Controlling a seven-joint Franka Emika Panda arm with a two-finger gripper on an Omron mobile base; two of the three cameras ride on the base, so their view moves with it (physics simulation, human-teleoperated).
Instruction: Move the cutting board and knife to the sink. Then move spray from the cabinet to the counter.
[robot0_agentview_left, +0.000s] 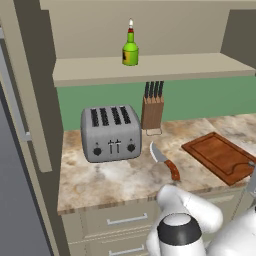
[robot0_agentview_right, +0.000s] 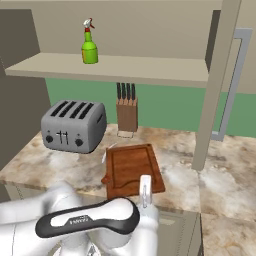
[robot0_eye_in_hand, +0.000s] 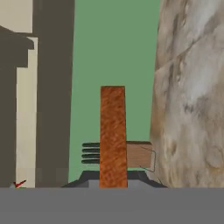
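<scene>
Reddish-brown wood fills the middle of the hand view edge-on: the cutting board (robot0_eye_in_hand: 113, 135) runs straight up from between the fingertips, so the gripper (robot0_agentview_right: 145, 196) reads as pinched tight on the board's near edge. In the right base view the hand's white finger stands at that same near edge. Gripping the rim makes sense as a judgement, since a flat board lying on stone offers no other purchase.

Taking the toaster (robot0_agentview_left: 110, 132) as the landmark, the board is held up above the counter (robot0_agentview_left: 115, 177) well to the toaster's right, near the front edge. It has lifted clear of the stone. The knife (robot0_agentview_left: 165, 161) lies between toaster and board, just off the toaster's front right corner, blade pointing back toward the wall and handle toward the counter's edge, apart from the board. A wooden knife block (robot0_agentview_left: 152, 111) with black handles stands behind the toaster's right side against the green wall. Above the toaster, on the shelf of the cabinet (robot0_agentview_left: 150, 67), the spray (robot0_agentview_left: 130, 50) stands upright, untouched.

The first step is in hand; knife and spray remain. The block and knife sit close to the board's left side, so a swing that way could clip them. A cabinet upright (robot0_agentview_right: 212, 90) stands right of the board.
</scene>
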